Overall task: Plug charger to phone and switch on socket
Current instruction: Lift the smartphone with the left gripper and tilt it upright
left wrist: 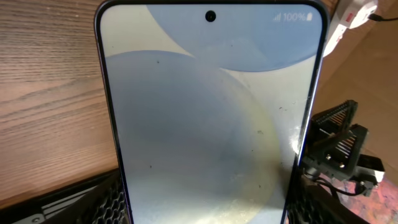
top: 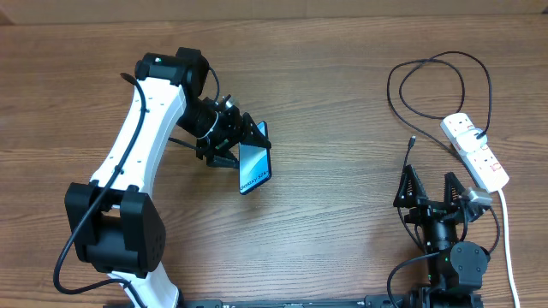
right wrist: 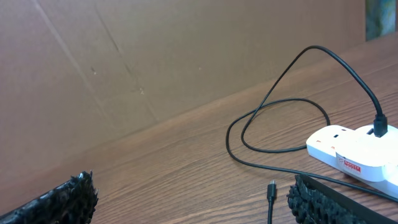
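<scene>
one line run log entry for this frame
left gripper: shut on phone | right gripper: open, empty | charger: tip loose on table, not in phone | socket: no gripper on it

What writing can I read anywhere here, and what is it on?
"100%": top corner of the phone screen.
A line of text on the phone, overhead view: too small to read.
On the socket, a red label: too blurred to read.

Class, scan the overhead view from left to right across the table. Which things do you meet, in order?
Left arm → phone → right gripper → socket. The charger loops across the last two, so it is left out.
</scene>
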Controlling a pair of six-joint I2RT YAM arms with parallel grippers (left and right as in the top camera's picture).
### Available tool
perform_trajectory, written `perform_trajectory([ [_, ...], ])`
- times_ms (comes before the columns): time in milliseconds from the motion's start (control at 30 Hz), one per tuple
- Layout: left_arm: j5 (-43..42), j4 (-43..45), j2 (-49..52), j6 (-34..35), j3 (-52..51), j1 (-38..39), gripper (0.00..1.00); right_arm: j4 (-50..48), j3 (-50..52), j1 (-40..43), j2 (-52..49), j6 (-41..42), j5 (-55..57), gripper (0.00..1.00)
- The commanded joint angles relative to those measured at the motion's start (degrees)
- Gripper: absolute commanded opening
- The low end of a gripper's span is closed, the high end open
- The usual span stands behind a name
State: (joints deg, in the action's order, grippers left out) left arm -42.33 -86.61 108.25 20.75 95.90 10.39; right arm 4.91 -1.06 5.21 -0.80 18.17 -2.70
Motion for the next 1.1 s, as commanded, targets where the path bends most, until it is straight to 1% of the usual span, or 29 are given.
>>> perform_trajectory([
  [0,-4.1,-0.1,0.1,-1.3,1.8,0.0,0.43,-0.3,0.6,0.1,0.5,-0.7,0.2,1.00],
  [167,-4.0,-0.1,0.1,-1.3,1.8,0.0,0.43,-0.3,0.6,0.1,0.5,-0.7,0.2,1.00],
  [300,-3.6,0.3,0.1,-1.3,1.8,0.0,0.39,-0.3,0.6,0.1,0.5,-0.7,0.2,1.00],
  [400,-1.0,1.6,0.1,-1.2,1.8,0.2,0.39,-0.3,0.6,0.1,0.5,-0.7,0.2,1.00],
  [633,8.5,4.9,0.1,-0.6,1.8,0.4,0.40,-0.3,0.6,0.1,0.5,-0.7,0.2,1.00],
  [800,18.6,8.8,0.1,0.3,1.8,0.5,0.40,-0.3,0.6,0.1,0.5,-0.7,0.2,1.00],
  [833,21.9,9.6,0.1,1.2,1.8,0.5,0.40,-0.3,0.6,0.1,0.5,-0.7,0.2,1.00],
  [1067,32.1,8.2,0.1,1.5,1.8,0.5,0.40,-0.3,0.6,0.1,0.5,-0.7,0.2,1.00],
])
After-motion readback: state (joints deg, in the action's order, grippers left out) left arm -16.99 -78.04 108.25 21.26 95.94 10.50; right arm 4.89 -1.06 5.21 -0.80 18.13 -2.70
